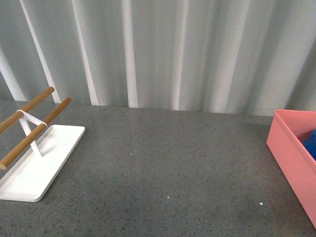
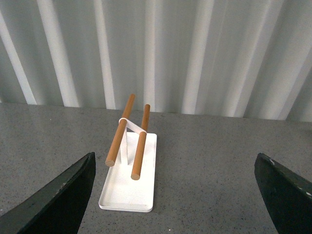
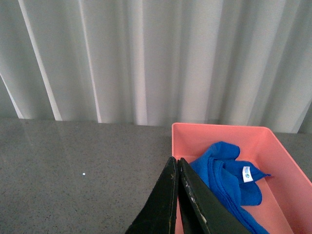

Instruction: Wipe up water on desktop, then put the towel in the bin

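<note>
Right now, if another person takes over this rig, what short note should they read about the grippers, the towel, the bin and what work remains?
Left gripper: open, fingers wide apart, empty, above the desktop facing the white tray with its two wooden rods.
Right gripper: shut, holding nothing, by the near wall of the bin.
Towel: lying crumpled inside the bin, white tag up. In the front view the bin sits at the robot's right edge of the desktop.
Done: towel is in the bin; I see no puddle on the desktop, only small bright specks.
Left: apparently nothing, maybe park the arms.
</note>
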